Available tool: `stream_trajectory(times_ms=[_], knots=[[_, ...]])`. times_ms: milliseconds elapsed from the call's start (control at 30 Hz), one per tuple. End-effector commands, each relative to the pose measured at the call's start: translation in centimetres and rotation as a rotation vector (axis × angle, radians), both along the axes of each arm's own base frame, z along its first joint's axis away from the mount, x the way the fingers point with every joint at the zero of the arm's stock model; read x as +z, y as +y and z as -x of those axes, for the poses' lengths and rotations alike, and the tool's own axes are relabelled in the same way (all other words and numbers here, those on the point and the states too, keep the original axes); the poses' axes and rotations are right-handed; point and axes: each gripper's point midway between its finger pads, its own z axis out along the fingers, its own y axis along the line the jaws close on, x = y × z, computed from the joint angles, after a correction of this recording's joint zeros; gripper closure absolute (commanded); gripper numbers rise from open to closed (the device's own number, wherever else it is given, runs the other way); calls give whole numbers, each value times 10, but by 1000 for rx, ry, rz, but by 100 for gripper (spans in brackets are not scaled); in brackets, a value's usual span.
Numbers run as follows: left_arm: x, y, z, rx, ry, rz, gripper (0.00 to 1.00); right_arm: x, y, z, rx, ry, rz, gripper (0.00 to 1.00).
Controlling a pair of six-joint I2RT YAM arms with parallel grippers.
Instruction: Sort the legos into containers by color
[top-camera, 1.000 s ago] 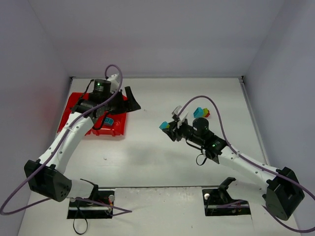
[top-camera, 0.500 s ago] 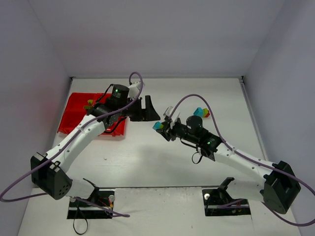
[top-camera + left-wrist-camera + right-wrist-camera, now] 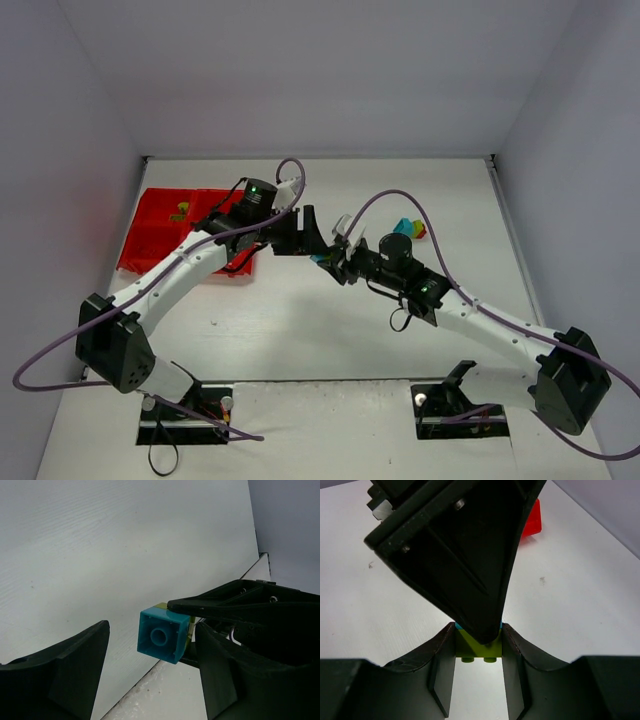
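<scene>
White tabletop, grey walls behind. Clamped in right gripper (image 3: 335,258) mid-frame: teal-on-lime lego stack (image 3: 164,635). Spread wide around it: left gripper (image 3: 151,630). Centre first, close squarely on teal faces, then carry toward red tray (image 3: 135,255), upper left.

Teal-and-lime brick pair (image 3: 164,635) is hanging pinched in the right gripper (image 3: 479,650), hollow teal underside showing. A little teal, red and yellow pile (image 3: 408,229) is sitting off to its right. The red tray (image 3: 150,238) is holding a green-yellow bit (image 3: 181,210) in a far compartment.
</scene>
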Motion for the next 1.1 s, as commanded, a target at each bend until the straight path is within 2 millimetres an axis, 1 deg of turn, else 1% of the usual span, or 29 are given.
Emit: stream_trajectory(times_ms=[0,33,67,100,133,167,200,233,300,333,367,433,467,533,567,600,667,767,900,967,1067], knots=[[31,-15,-1,-44,-73,108,47,45,9,-4,15,-103,-95,100],[31,-16,-2,-44,-77,111,48,46,9,-4,15,-105,-97,100],[33,-17,0,-48,-73,120,50,45,9,-4,15,-105,-97,100],[34,-18,1,-56,-73,128,59,45,9,-4,12,-105,-97,99],[35,-20,2,-65,-71,138,65,45,8,-4,11,-105,-97,99],[37,-20,2,-67,-72,142,82,44,8,-5,6,-105,-95,99],[37,-19,3,-66,-75,142,88,43,7,-5,3,-104,-92,99],[37,-19,2,-62,-75,140,93,42,6,-5,0,-103,-91,98],[40,-19,3,-63,-80,147,99,38,5,-6,-7,-96,-82,91],[40,-19,4,-67,-76,152,100,37,5,-6,-10,-94,-79,84],[41,-19,5,-68,-76,156,100,34,4,-6,-13,-87,-74,73],[43,-20,6,-74,-77,163,100,31,3,-7,-23,-80,-67,67],[44,-20,6,-74,-78,164,100,28,3,-7,-24,-76,-63,61],[45,-19,7,-74,-80,165,100,27,2,-7,-29,-74,-60,55],[45,-19,8,-74,-80,165,100,26,2,-7,-29,-73,-59,50],[46,-19,9,-76,-83,168,100,25,1,-7,-30,-71,-58,48],[48,-18,8,-74,-86,169,100,25,2,-7,-28,-70,-59,46],[48,-18,9,-77,-87,168,100,22,2,-7,-28,-66,-56,46],[44,-15,8,-73,-90,138,100,18,1,-7,-28,-60,-44,49],[41,-12,8,-69,-88,117,100,16,1,-6,-26,-56,-36,52],[38,-6,4,-51,-105,74,100,17,1,-5,-22,-57,-38,54]])
